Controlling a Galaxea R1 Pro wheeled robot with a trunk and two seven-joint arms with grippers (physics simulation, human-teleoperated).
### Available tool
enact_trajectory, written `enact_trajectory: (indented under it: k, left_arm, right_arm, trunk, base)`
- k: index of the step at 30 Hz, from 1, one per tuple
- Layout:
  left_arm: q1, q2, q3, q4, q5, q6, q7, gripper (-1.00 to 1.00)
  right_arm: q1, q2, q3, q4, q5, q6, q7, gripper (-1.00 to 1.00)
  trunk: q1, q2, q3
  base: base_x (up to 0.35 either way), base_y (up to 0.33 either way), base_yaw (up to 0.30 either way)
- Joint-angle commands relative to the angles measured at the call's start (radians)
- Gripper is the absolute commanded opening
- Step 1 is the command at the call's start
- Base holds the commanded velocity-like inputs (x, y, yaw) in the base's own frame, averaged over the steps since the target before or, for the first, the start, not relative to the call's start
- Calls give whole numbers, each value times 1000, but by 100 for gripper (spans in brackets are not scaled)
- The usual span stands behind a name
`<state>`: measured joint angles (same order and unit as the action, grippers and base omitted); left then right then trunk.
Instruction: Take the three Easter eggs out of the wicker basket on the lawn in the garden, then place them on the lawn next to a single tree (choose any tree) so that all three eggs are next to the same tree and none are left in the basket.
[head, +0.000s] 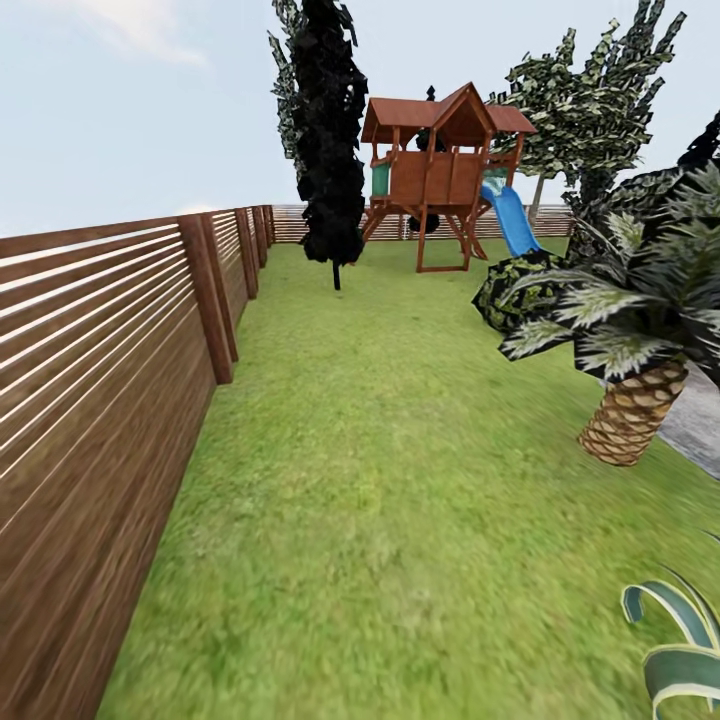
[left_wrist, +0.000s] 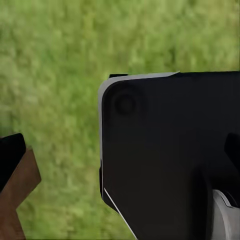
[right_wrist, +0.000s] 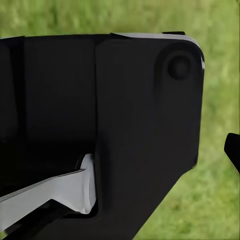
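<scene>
The lawn (head: 400, 480) runs flat and green along the garden's slatted wooden fence (head: 100, 380) toward pale-trunked trees (head: 540, 190).

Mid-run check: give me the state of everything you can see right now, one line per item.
lawn: flat green grass, nothing lying on the visible stretch.
wooden fence: standing, slats intact, runs along the left edge of the grass.
black tree: upright, thin dark trunk.
playhouse: upright on stilts at the far end, blue slide attached.
palm: upright at the right.
pale-trunk tree: upright behind the playhouse.
</scene>
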<state>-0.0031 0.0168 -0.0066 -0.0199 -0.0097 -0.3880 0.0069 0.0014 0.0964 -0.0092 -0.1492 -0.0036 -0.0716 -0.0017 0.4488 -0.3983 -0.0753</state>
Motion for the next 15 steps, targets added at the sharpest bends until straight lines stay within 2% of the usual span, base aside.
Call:
enact_trajectory:
  k: [1, 15]
  left_arm:
    - [0, 0, 0, 0, -1, -3, 1, 100]
    - [0, 0, -1, 0, -1, -3, 1, 100]
  right_arm:
    - [0, 0, -1, -1, -1, -2, 0, 100]
    - [0, 0, -2, -1, -1, -1, -1, 100]
  trunk:
    - [1, -2, -2]
    - [1, -2, -2]
  base:
    - [336, 1, 0]
    - [336, 0, 0]
